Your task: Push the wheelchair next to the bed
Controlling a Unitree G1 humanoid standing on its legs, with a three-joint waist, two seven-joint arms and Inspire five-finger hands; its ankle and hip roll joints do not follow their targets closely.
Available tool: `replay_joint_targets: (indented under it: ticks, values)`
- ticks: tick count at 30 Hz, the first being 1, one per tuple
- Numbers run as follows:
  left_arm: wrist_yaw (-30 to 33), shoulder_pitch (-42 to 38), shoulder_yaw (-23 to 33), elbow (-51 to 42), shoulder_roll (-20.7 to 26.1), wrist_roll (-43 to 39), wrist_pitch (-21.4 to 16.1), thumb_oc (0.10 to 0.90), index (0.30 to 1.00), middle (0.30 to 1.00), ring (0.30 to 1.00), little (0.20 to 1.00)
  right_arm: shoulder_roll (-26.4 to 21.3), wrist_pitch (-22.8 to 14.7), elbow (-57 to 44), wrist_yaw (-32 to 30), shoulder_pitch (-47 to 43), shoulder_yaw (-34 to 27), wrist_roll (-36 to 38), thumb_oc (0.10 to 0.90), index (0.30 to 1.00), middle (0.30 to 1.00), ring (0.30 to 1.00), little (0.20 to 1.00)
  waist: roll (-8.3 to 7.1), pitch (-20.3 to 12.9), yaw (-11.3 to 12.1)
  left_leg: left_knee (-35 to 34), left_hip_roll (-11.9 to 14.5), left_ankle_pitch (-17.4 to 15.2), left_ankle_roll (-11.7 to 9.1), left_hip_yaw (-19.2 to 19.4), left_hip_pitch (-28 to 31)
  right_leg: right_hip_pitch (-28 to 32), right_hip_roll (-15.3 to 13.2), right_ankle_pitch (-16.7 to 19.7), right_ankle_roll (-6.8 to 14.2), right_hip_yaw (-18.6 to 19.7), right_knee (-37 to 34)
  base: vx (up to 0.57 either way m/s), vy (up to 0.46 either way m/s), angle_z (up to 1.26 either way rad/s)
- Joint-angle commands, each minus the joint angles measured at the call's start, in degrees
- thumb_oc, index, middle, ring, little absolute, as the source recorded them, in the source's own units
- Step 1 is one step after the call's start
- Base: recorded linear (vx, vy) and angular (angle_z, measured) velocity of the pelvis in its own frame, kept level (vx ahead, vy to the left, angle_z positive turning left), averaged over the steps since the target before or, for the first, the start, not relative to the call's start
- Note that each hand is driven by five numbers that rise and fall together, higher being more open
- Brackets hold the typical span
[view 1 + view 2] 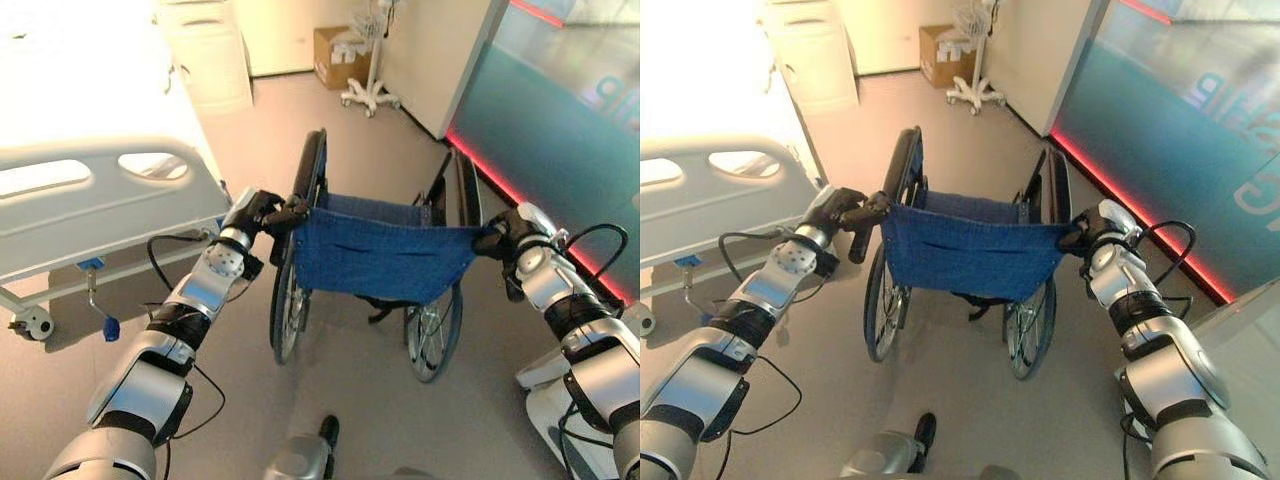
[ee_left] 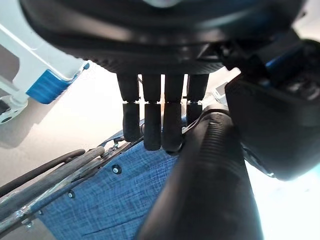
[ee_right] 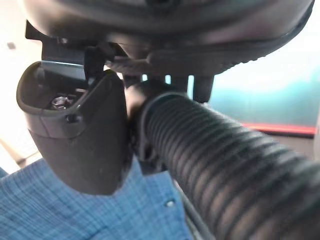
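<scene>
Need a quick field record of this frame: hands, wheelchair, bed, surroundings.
left hand: on the wheelchair's left push handle, fingers straight beside the grip
right hand: curled round the right push handle
wheelchair: upright, blue back facing the robot, seat pointing away
bed: to the robot's left, footboard near the left hand; wheelchair stands beside its foot end, apart from it
wall: teal panel with a red strip at floor level, on the right
background: cardboard box, wheeled stand, white cabinet
</scene>
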Motion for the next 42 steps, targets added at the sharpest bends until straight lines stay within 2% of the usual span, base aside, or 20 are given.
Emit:
replay_joint_targets:
  ticks: [1, 4, 7, 10, 12, 13, 16, 19, 20, 22, 24, 26, 28, 31, 34, 36, 38, 39, 40, 42]
  values:
    - [0.56, 1.42, -6.43, 1.93, 0.95, 2.73, -0.88, 0.4, 0.3, 0.3, 0.3, 0.3, 3.27, -9.3, -4.84, -0.83, -7.57, 4.49, -1.62, 0.4, 0.3, 0.3, 0.3, 0.3, -3.21, 6.05, -1.31, 6.4, 0.33, -11.03, -3.52, 3.82, -0.71, -8.09, -9.08, 24.13, 3.04, 3.22, -16.54, 0.36, -0.359, 0.59]
    - [0.09, 1.13, -6.03, 0.88, 0.35, 2.52, -0.24, 0.4, 0.3, 0.3, 0.3, 0.3, 2.59, -7.61, -7.75, 0.5, -9.53, 5.42, -4.11, 0.4, 0.3, 0.3, 0.3, 0.3, -4.21, 6.01, -2.2, 8.35, 0.98, -14.44, -4.67, 2.36, 0.87, -8.04, -10.58, 26.16, 4.4, 3.98, -24.54, 0.59, -0.516, 0.92]
    - [-1.72, 0.65, -6.33, 0.03, -0.38, 3.99, -1.38, 0.4, 0.3, 0.3, 0.3, 0.3, 0.17, -7.62, -8.23, 1.63, -13.07, 7.78, -5.77, 0.4, 0.3, 0.3, 0.3, 0.3, -5.15, 5.27, -3.2, 11.28, 3.79, -16.64, -6.16, -0.35, 0.07, -9.56, -10.0, 24.38, 4.75, 7.45, -19.68, 0.42, -0.52, 0.68]
    - [-1.76, 1.23, -6.96, -0.46, -1.67, 2.1, -0.78, 0.4, 0.3, 0.3, 0.3, 0.3, -1.44, -7.62, -7.87, 3.11, -14.75, 9.2, -4.54, 0.4, 0.3, 0.3, 0.3, 0.3, -4.67, 4.34, -3.93, 11.61, 7.74, -15.73, -7.15, -0.24, 0.36, -11.08, -8.6, 20.64, 4.23, 5.94, -11.72, 0.39, -0.449, 0.68]
    - [-1.18, 2.44, -7.56, -1.29, -2.63, 2.25, 0.13, 0.4, 0.3, 0.3, 0.3, 0.3, -2.49, -7.27, -8.43, 4.49, -13.91, 9.11, -3.73, 0.4, 0.3, 0.3, 0.3, 0.3, -4.53, 3.7, -5.16, 10.0, 12.11, -12.58, -9.19, 3.31, 3.2, -10.88, -8.84, 19.21, 3.18, 1.62, -9.82, 0.44, -0.407, 0.91]
    - [-1.05, 3.19, -7.67, -1.78, -3.46, 2.48, 0.71, 0.4, 0.3, 0.3, 0.3, 0.3, -2.91, -7.23, -8.68, 4.6, -12.35, 8.59, -2.8, 0.4, 0.3, 0.3, 0.3, 0.3, -4.16, 3.34, -6.11, 9.17, 14.93, -7.73, -10.11, 5.65, 3.71, -9.51, -8.04, 18.37, 1.89, -0.39, -10.43, 0.37, -0.394, 0.91]
    - [0.18, 3.55, -7.41, -0.67, -5.46, 3.53, -0.3, 0.4, 0.3, 0.3, 0.3, 0.3, -3.0, -6.41, -8.36, 4.13, -10.1, 7.57, -3.14, 0.4, 0.3, 0.3, 0.3, 0.3, -3.84, 2.56, -7.71, 7.88, 17.93, -1.63, -11.04, 9.62, 4.87, -6.91, -6.81, 17.1, -0.22, -4.06, -12.12, 0.33, -0.386, 0.96]
    - [1.27, 2.79, -7.17, 1.12, -6.53, 4.18, -1.43, 0.4, 0.3, 0.3, 0.3, 0.3, -2.16, -5.92, -6.72, 3.74, -9.6, 6.98, -2.93, 0.4, 0.3, 0.3, 0.3, 0.3, -3.13, 1.76, -8.62, 6.64, 18.52, -0.03, -11.54, 11.5, 7.42, -6.19, -5.72, 15.55, -1.61, -5.44, -11.73, 0.28, -0.309, 0.88]
    - [1.77, 2.84, -7.19, 1.52, -6.9, 4.56, -1.69, 0.4, 0.3, 0.3, 0.3, 0.3, -1.7, -5.76, -6.11, 2.95, -9.09, 6.79, -2.28, 0.4, 0.3, 0.3, 0.3, 0.3, -2.63, 1.05, -9.04, 6.17, 18.04, 1.02, -11.66, 11.04, 8.43, -5.82, -4.5, 14.62, -2.31, -5.41, -11.54, 0.32, -0.298, 0.7]
    - [2.31, 2.74, -7.09, 1.59, -6.92, 3.93, -1.17, 0.4, 0.3, 0.3, 0.3, 0.3, -0.96, -6.31, -5.63, 2.72, -8.75, 6.49, -2.43, 0.4, 0.3, 0.3, 0.3, 0.3, -2.45, 0.78, -8.49, 5.9, 14.79, -0.47, -11.04, 8.57, 8.3, -4.71, -3.22, 14.08, -2.5, -4.45, -11.77, 0.3, -0.22, 0.44]
    - [2.32, 3.06, -5.9, 1.81, -8.04, 2.97, 0.46, 0.4, 0.3, 0.3, 0.3, 0.3, 0.88, -7.65, -5.53, 2.28, -8.32, 6.83, -4.29, 0.4, 0.3, 0.3, 0.3, 0.3, -2.56, 1.24, -6.67, 5.53, 7.89, -3.66, -9.16, 6.68, 4.76, -0.14, -0.65, 13.13, -2.84, -3.11, -13.64, 0.44, -0.257, 0.04]
    - [2.18, 3.69, -5.27, 1.89, -8.61, 3.44, 0.19, 0.4, 0.3, 0.3, 0.3, 0.3, 1.62, -8.32, -5.35, 2.5, -8.08, 7.11, -5.91, 0.4, 0.3, 0.3, 0.3, 0.3, -2.41, 2.12, -5.43, 5.26, 5.03, -4.3, -8.73, 8.6, 1.38, 3.01, 0.35, 12.49, -2.82, -3.12, -15.07, 0.43, -0.202, -0.23]
    - [1.64, 3.97, -5.28, 1.68, -8.33, 3.64, -0.45, 0.4, 0.3, 0.3, 0.3, 0.3, 2.19, -8.69, -5.47, 2.18, -7.99, 7.85, -6.65, 0.4, 0.3, 0.3, 0.3, 0.3, -1.8, 3.63, -2.86, 4.88, 2.14, -1.77, -9.1, 11.62, -5.86, 7.7, 2.18, 11.52, -3.08, -3.01, -17.03, 0.48, -0.199, -0.28]
    - [1.31, 6.18, -5.37, -0.14, -6.34, 3.97, -0.89, 0.4, 0.3, 0.3, 0.3, 0.3, 2.56, -10.61, -5.57, 3.11, -8.18, 8.6, -6.95, 0.4, 0.3, 0.3, 0.3, 0.3, -0.01, 4.33, 1.36, 0.2, 1.61, 4.79, -9.63, 14.8, -12.16, 12.9, 5.46, 8.9, -3.79, -2.34, -17.53, 0.57, -0.141, -0.42]
    - [0.6, 8.71, -4.3, -2.28, -4.51, 4.52, -0.96, 0.4, 0.3, 0.3, 0.3, 0.3, 2.99, -12.62, -5.09, 3.91, -8.48, 8.78, -6.42, 0.4, 0.3, 0.3, 0.3, 0.3, 0.6, 3.31, 4.22, -2.93, 1.19, 6.5, -8.94, 16.03, -12.38, 16.17, 6.97, 5.81, -4.23, -1.24, -15.76, 0.62, -0.005, -1.14]
    - [0.3, 9.93, -3.64, -3.12, -3.65, 5.31, -1.26, 0.4, 0.3, 0.3, 0.3, 0.3, 3.22, -14.27, -4.88, 4.46, -8.3, 8.65, -7.43, 0.4, 0.3, 0.3, 0.3, 0.3, 0.27, 2.3, 5.61, -1.92, 1.12, 4.72, -7.29, 17.15, -12.26, 17.35, 6.96, 3.93, -4.3, -1.26, -13.26, 0.51, 0.063, -0.8]
    - [0.04, 10.99, -2.93, -2.94, -3.06, 4.73, -1.03, 0.4, 0.3, 0.3, 0.3, 0.3, 3.83, -15.86, -3.77, 4.24, -7.0, 8.17, -5.83, 0.4, 0.3, 0.3, 0.3, 0.3, -1.37, 0.6, 7.0, 1.29, 0.51, 0.77, -4.61, 16.81, -11.87, 18.63, 5.85, 3.31, -3.36, -1.55, -9.7, 0.51, 0.067, -0.72]
    - [-0.98, 11.55, -2.53, -2.78, -2.24, 4.36, -1.5, 0.4, 0.3, 0.3, 0.3, 0.3, 4.08, -16.18, -4.68, 3.97, -5.35, 7.44, -5.92, 0.4, 0.3, 0.3, 0.3, 0.3, -2.38, 0.07, 7.74, 3.49, 0.17, -0.87, -3.55, 16.08, -12.44, 18.78, 5.27, 4.57, -2.51, -2.11, -6.44, 0.76, 0.1, -0.84]
    - [-1.56, 12.89, -1.67, -4.2, -1.56, 6.14, -0.68, 0.4, 0.3, 0.3, 0.3, 0.3, 3.64, -17.21, -6.83, 3.46, -2.73, 7.06, -5.63, 0.4, 0.3, 0.3, 0.3, 0.3, -3.65, -0.56, 8.23, 4.93, -0.22, -2.68, -1.97, 14.86, -11.03, 17.96, 3.41, 7.95, -0.21, -3.12, 1.42, 0.56, 0.074, -0.56]
    - [-0.97, 14.35, -1.77, -4.79, -1.19, 6.6, -0.85, 0.4, 0.3, 0.3, 0.3, 0.3, 3.35, -17.88, -8.66, 3.33, -0.58, 6.33, -5.69, 0.4, 0.3, 0.3, 0.3, 0.3, -3.64, -1.12, 8.35, 4.5, -0.46, -2.61, -1.39, 13.08, -9.75, 16.75, 2.61, 11.78, 1.48, -3.08, 6.06, 0.47, 0.073, 0.0]
